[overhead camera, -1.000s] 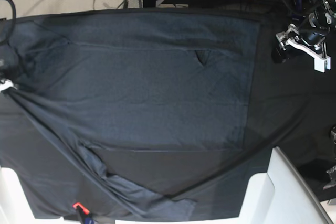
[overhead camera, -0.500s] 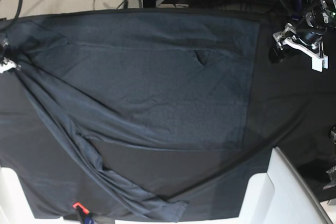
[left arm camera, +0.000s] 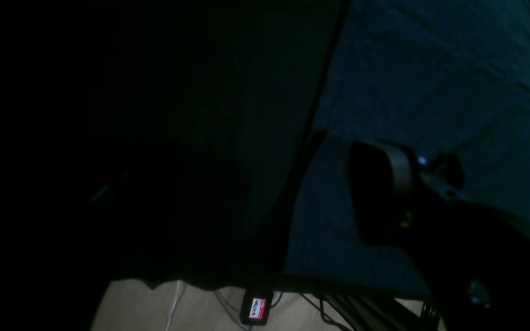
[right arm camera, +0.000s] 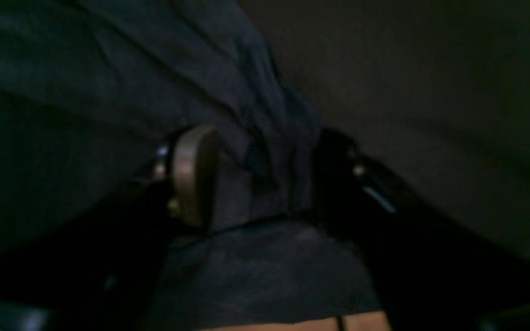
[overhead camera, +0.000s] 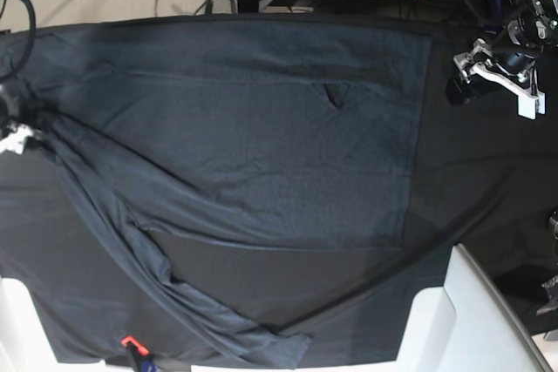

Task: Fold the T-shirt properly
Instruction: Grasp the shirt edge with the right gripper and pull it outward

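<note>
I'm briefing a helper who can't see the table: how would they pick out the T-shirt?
Start from the black tablecloth covering the table in the base view. The T-shirt lies spread over its upper middle, one strip dragged toward the near edge, a corner lying between the open fingers of the right claw. It is greyer, heathered and wrinkly; the tablecloth is smooth black.

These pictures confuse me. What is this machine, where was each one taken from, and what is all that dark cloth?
It is a robot with two arms, each ending in a two-fingered gripper. One picture looks down from overhead; the other two come from cameras on the wrists. On a table covered by a black tablecloth lies a dark grey T-shirt, partly flat. The right gripper, at the overhead picture's left edge, is open around a bunch of the shirt, and folds of cloth run from it towards the near edge. The left gripper holds nothing and sits beside the shirt at the far corner; its own camera is too dark to show whether it is open.
</note>
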Controlling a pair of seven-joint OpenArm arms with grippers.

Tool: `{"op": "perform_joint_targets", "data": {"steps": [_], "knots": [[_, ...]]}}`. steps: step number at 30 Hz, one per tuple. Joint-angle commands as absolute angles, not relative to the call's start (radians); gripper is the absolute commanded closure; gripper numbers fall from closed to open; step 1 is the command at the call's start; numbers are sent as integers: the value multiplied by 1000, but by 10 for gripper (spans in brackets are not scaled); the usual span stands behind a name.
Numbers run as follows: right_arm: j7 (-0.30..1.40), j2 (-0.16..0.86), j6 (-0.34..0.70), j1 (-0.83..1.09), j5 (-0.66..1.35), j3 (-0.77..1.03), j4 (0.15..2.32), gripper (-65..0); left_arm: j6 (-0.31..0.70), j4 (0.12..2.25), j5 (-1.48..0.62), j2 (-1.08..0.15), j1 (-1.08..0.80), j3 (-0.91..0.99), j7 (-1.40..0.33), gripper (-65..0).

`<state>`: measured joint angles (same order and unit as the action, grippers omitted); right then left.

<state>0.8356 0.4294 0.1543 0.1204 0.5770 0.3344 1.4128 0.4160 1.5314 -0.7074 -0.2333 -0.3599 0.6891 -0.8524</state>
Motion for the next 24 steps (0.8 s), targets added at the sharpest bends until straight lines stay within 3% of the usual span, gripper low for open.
{"op": "perform_joint_targets", "data": {"steps": [1, 6, 15, 24], "knots": [[819, 452, 156, 85, 568, 315, 1431, -357, 420, 1546, -720, -248, -360, 694, -835, -548], [812, 452, 162, -22, 478, 180, 1379, -357, 420, 1546, -719, -248, -360, 694, -835, -548], [710, 456, 162, -252, 470, 21, 1006, -356, 420, 1546, -719, -249, -367, 704, -832, -548], [636, 455, 163, -288, 470, -59, 889, -356, 420, 1546, -719, -249, -364, 704, -832, -548]]}}
